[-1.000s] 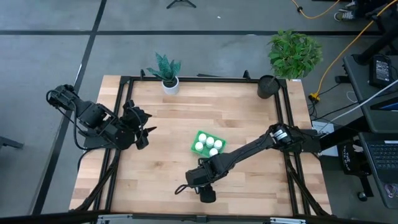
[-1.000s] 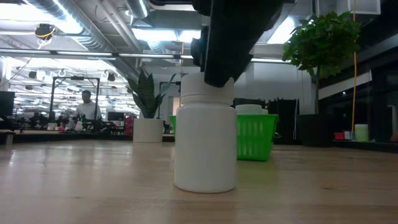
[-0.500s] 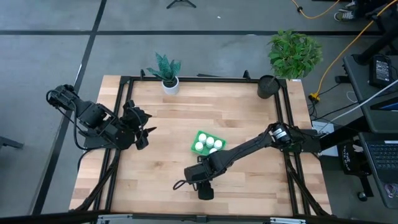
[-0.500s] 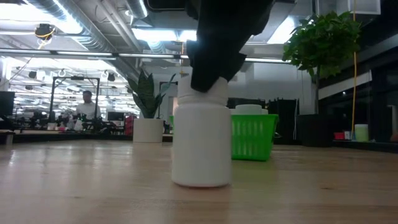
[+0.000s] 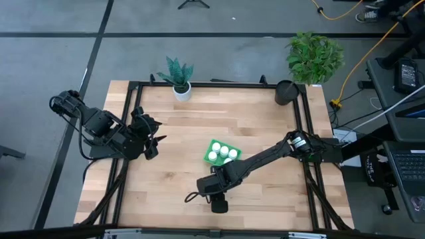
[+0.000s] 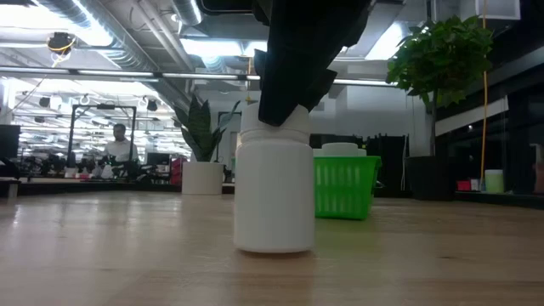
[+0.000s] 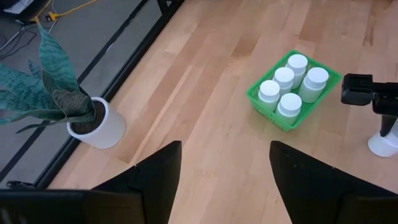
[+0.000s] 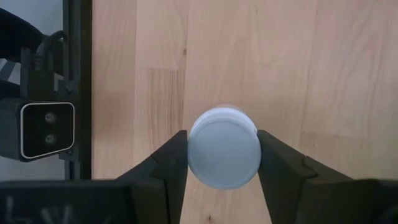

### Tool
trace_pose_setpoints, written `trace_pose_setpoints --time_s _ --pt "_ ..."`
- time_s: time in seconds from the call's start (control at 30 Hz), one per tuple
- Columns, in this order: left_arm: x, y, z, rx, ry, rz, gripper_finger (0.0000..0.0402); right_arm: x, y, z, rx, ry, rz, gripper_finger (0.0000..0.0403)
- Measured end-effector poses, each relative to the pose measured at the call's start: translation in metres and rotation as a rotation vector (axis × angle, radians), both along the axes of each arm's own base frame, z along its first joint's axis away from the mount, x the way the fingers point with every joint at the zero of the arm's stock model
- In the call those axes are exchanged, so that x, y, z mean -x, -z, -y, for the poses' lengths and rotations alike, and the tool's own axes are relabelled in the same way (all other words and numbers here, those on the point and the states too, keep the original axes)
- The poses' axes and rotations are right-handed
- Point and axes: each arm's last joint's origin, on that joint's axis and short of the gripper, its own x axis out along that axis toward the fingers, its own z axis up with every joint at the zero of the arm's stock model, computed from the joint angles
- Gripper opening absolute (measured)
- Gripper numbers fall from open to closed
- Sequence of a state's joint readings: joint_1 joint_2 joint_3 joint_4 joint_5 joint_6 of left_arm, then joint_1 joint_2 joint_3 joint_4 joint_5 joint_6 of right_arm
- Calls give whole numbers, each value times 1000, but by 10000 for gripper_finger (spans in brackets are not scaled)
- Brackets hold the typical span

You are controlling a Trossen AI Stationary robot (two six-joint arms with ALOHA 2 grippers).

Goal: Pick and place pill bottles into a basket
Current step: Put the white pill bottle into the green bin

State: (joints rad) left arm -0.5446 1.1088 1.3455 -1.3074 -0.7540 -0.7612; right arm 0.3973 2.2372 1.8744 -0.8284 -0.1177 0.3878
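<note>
A white pill bottle (image 6: 274, 195) stands upright on its base on the wooden table near the front edge. My right gripper (image 8: 224, 155) is directly above it, shut on its round cap, and hides it in the high view (image 5: 218, 202). The green basket (image 5: 211, 144) sits mid-table with several white bottles (image 7: 289, 84) standing in it. My left gripper (image 5: 156, 139) waits open and empty at the table's left side. My right gripper pinches the bottle's round cap (image 8: 194, 149) between its two fingers (image 8: 171, 162), one on each side of the cap. The fingers come from above, pointing down. The bottle stays upright with its base (image 6: 274, 248) on the table.
A white plant pot (image 5: 181, 91) stands at the far edge and a black round pot (image 5: 286, 92) at the far right corner. Black frame rails (image 5: 305, 133) run along the table's sides. A person (image 6: 119, 144) is far off in the room behind.
My right gripper has gone a little toward the table's left edge and lower over the bottle's cap. The bottle has slid a little toward the left along the table, staying upright.
</note>
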Motion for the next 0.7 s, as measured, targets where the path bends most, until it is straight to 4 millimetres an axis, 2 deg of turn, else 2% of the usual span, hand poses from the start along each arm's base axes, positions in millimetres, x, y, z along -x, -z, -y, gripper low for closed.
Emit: trace_pose_setpoints --time_s 0.27,0.7 --pt "0 0 0 -1 0 -2 237 -2 -8 13 46 33 -25 154" --pt "0 0 0 -7 2 -3 237 -9 -76 43 235 69 51 154"
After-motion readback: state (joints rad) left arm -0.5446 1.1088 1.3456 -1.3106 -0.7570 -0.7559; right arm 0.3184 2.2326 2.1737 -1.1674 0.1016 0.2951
